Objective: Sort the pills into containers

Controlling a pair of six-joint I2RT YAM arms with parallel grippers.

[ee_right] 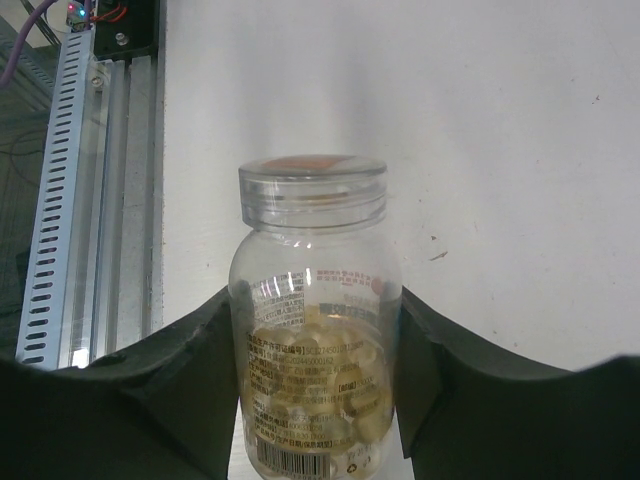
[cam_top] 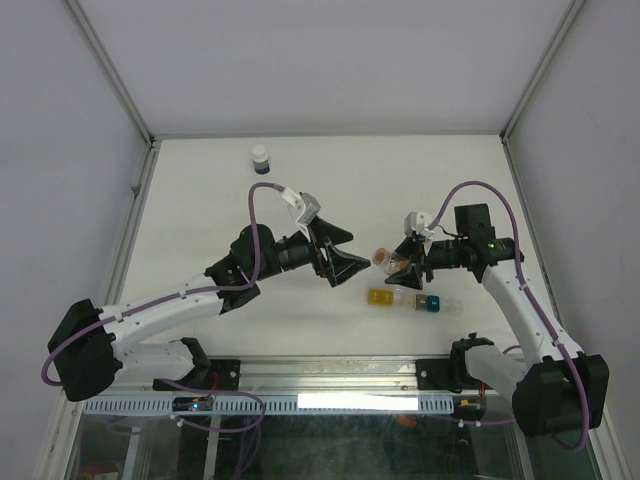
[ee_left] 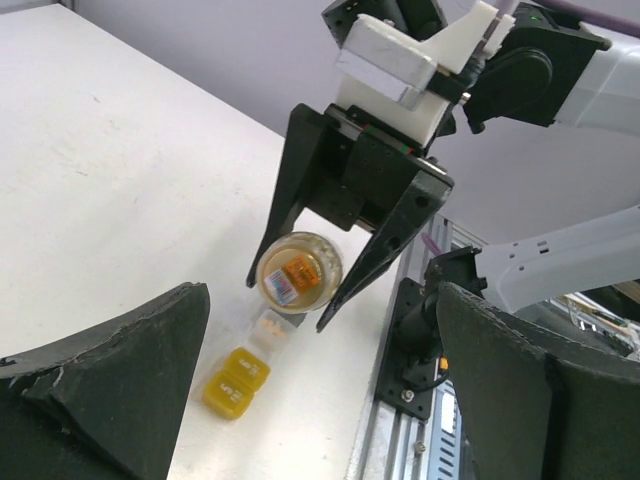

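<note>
Jaws of the right gripper clamped on the jar of pills, held tilted up with its cap aimed straight at the left gripper, jaws there spread wide just beside the jar, strip of containers just below it.

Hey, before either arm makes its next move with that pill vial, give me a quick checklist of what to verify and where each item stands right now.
1. Right gripper shut on the vial, one finger on each side: ok.
2. Pills visible inside the vial: ok.
3. Cap off for pouring: not ok, it is on.
4. Left gripper open and facing the cap: ok.
5. Containers on the table with lids open: not ok, they look shut.
</note>
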